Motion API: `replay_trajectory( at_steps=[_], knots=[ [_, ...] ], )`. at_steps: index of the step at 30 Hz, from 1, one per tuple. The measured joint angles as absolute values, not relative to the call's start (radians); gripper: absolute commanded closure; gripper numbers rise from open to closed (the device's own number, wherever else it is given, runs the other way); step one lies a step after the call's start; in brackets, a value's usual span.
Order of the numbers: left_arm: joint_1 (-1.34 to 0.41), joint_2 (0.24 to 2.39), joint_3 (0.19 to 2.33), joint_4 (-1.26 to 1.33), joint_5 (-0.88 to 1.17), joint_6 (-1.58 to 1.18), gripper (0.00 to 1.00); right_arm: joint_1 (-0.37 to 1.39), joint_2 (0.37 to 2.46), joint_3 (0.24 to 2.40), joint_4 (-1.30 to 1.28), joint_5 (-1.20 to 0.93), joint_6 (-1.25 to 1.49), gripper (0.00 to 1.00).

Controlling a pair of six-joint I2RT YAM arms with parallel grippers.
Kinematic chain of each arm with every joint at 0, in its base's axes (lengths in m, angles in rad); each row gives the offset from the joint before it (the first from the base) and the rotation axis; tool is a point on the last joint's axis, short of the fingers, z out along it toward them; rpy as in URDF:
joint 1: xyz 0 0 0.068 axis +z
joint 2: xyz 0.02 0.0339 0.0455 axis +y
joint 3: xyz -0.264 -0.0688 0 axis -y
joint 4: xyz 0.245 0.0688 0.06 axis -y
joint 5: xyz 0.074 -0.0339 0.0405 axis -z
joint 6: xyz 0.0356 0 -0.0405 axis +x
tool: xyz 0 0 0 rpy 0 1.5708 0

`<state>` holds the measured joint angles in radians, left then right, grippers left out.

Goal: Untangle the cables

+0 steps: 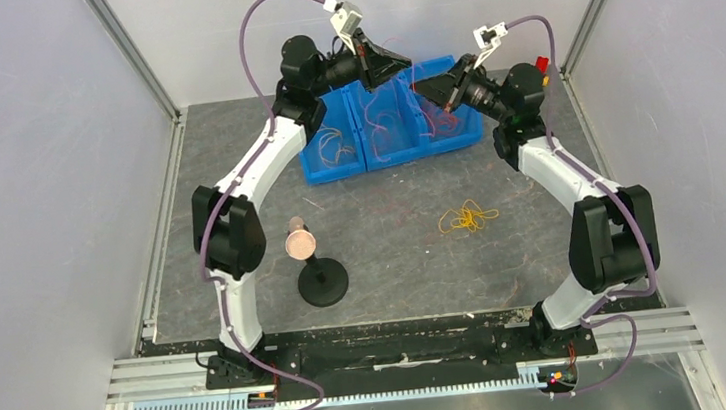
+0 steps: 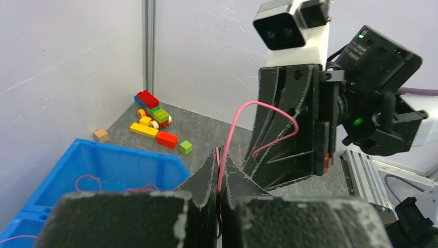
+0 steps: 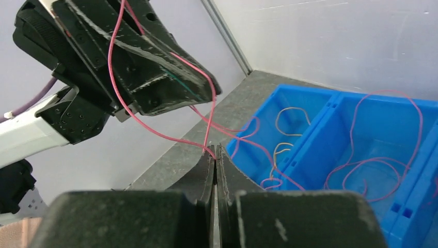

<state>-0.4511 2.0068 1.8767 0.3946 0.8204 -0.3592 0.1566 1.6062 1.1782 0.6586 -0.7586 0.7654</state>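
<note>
The right fingers (image 3: 204, 174) are pinched shut on the pink cable (image 2: 225, 152), and the left fingers (image 2: 206, 175) clamp the same strand, high over the blue bins (image 1: 336, 172), so a hard pull apart could snap it or yank it free.

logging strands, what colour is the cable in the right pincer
Pink cable, clearest in the right wrist view.

three blue bins (image 1: 336, 171), two arms (image 1: 257, 170), one yellow cable tangle (image 1: 466, 218), one stand (image 1: 323, 282).
</note>
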Motion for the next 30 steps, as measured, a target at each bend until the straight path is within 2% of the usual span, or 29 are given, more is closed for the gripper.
replay_trajectory(
  at_steps=[1,3,5,12,17,28,30],
  knots=[
    [-0.45,2.031,1.898,0.392,0.831,-0.359,0.98,0.162,1.609,1.179,0.653,-0.752,0.749,0.87],
    [-0.446,2.066,1.921,0.397,0.842,-0.357,0.98,0.161,1.612,1.185,0.615,-0.737,0.705,0.59],
    [-0.438,2.094,1.941,0.403,0.842,-0.345,0.98,0.153,1.623,1.204,0.551,-0.723,0.659,0.43],
    [-0.372,2.21,2.061,0.469,0.894,-0.309,0.98,0.115,1.684,1.242,0.376,-0.68,0.545,0.2],
    [-0.325,2.33,2.143,0.474,0.93,-0.279,0.98,0.084,1.686,1.243,0.293,-0.674,0.483,0.15],
    [-0.306,2.479,2.172,0.389,0.943,-0.186,0.98,0.085,1.71,1.283,0.204,-0.68,0.407,0.15],
    [-0.318,2.479,2.187,0.356,0.941,-0.134,0.93,0.085,1.717,1.288,0.197,-0.68,0.401,0.15]
  ],
)
